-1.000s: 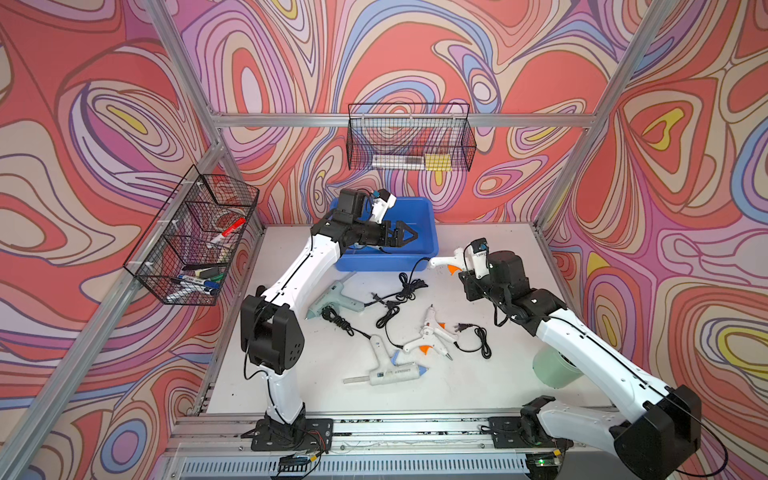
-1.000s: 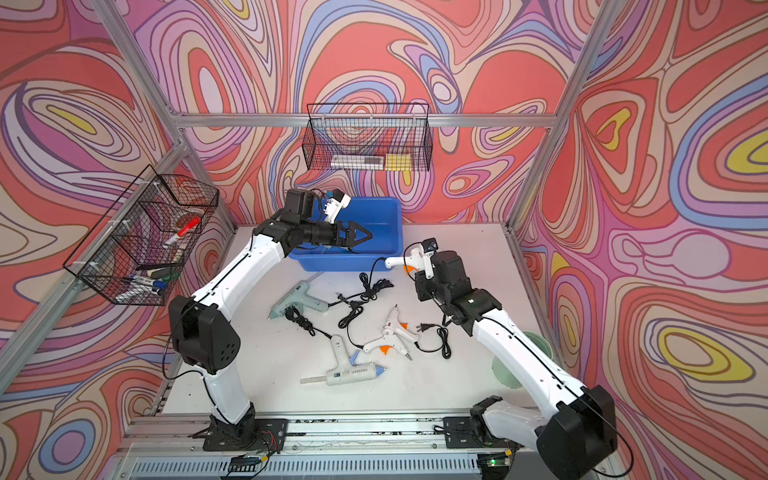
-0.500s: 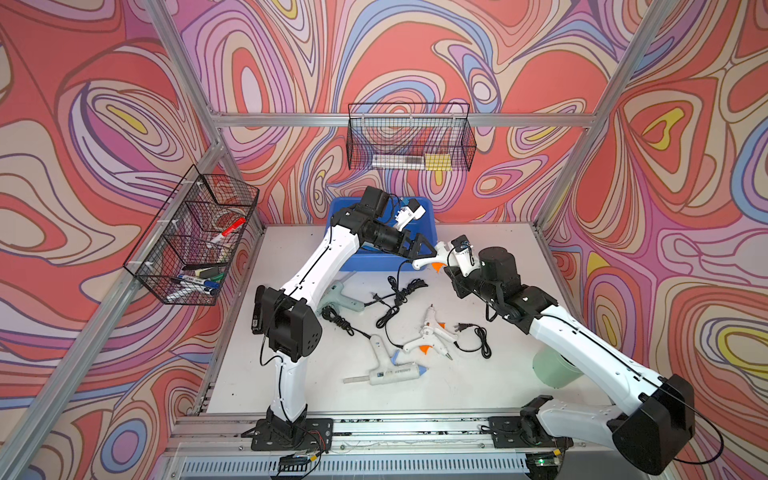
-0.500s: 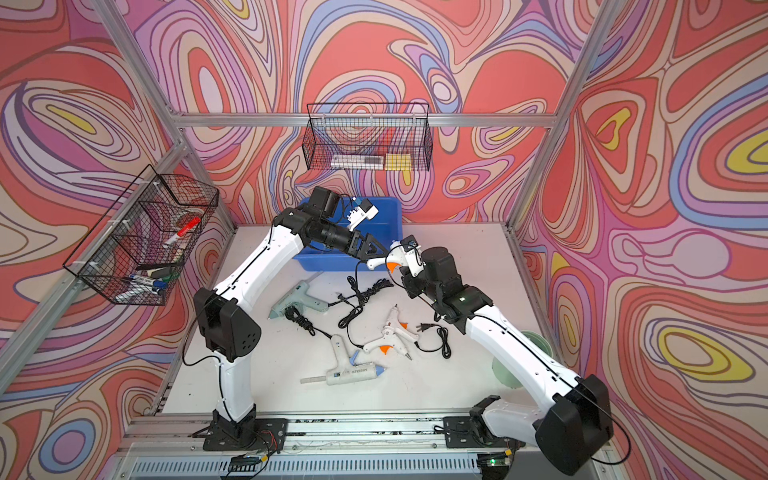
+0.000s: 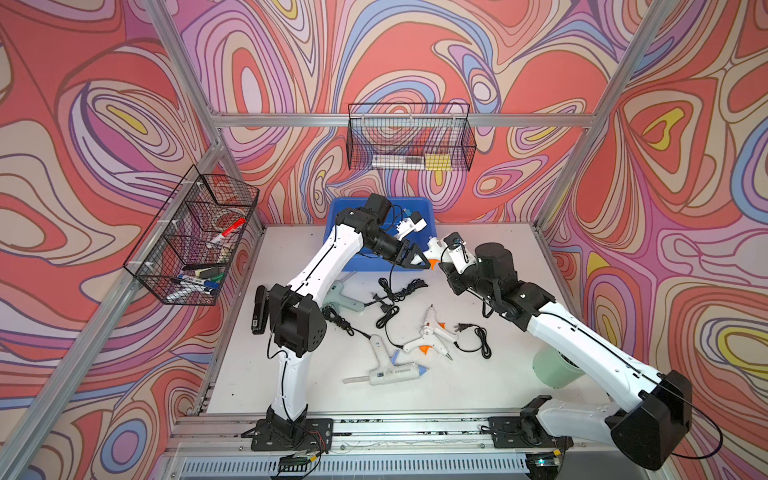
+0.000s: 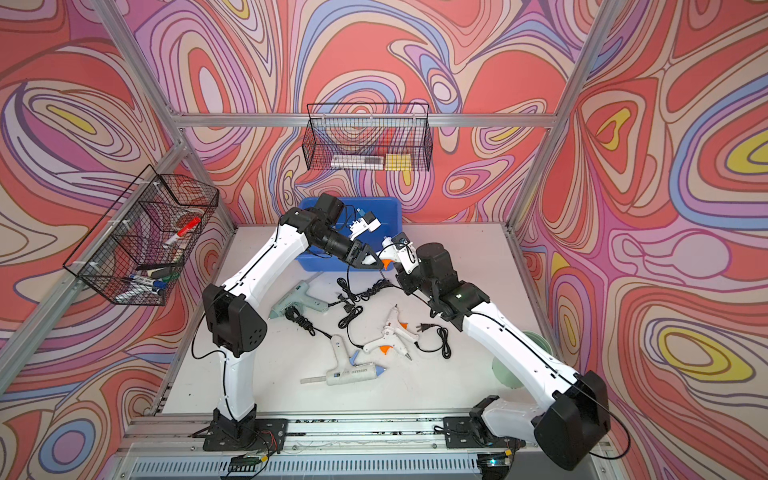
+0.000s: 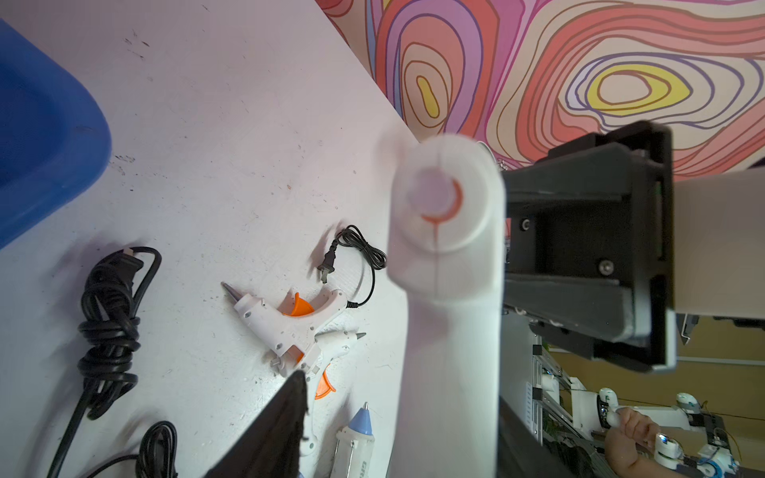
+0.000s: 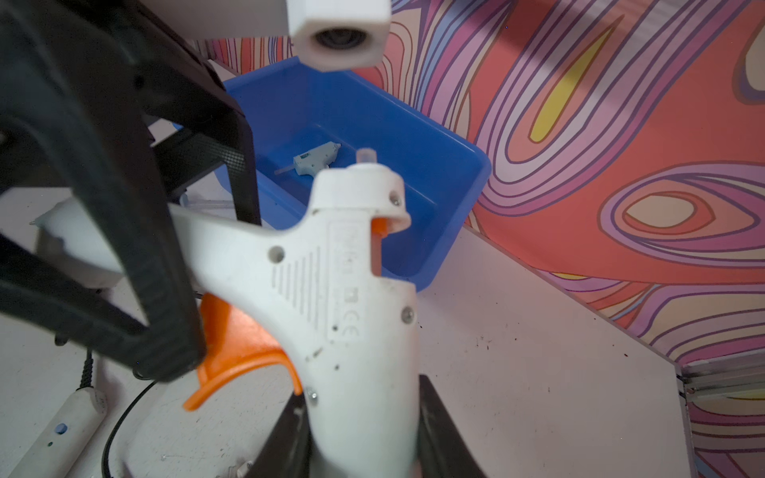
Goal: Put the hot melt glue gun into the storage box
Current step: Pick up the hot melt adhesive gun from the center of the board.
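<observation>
A white hot melt glue gun (image 8: 331, 269) with an orange trigger hangs in the air just in front of the blue storage box (image 5: 429, 216) (image 6: 392, 212) (image 8: 434, 174). My right gripper (image 8: 362, 389) (image 5: 444, 267) is shut on its barrel. My left gripper (image 5: 419, 259) (image 6: 372, 262) has its jaws on either side of the gun's handle. In the left wrist view a gap shows between one finger (image 7: 281, 414) and the gun (image 7: 447, 248). A small pale glue gun (image 8: 316, 159) lies inside the box.
Several more glue guns lie on the white table: a green one (image 5: 345, 297), a big white one with a blue tip (image 5: 390, 372) and two small white ones (image 5: 432, 336), among black cords (image 5: 399, 291). A black stapler (image 5: 259, 309), a green cup (image 5: 555, 368) and wire baskets (image 5: 195, 237) (image 5: 409, 143) stand around.
My left arm swung from over the box to the held gun, and its jaws narrowed around the handle. My right gripper carried the gun left, toward the box.
</observation>
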